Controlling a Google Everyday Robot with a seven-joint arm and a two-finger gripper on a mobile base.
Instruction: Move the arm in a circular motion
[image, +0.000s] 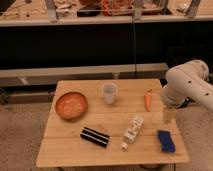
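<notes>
The arm (187, 82) is a large white robot arm of thick rounded segments with small dark dots. It enters from the right edge and bends down over the right side of the wooden table (70, 145). Its narrow pale tip, the gripper (169, 115), hangs near the table's right edge, to the right of the carrot (148, 100) and above the blue object (166, 140). Nothing shows in the gripper.
On the table stand an orange bowl (71, 105), a clear plastic cup (109, 92), a black striped object (95, 136) and a white bottle lying on its side (132, 131). A dark counter with a shelf (90, 20) runs behind the table.
</notes>
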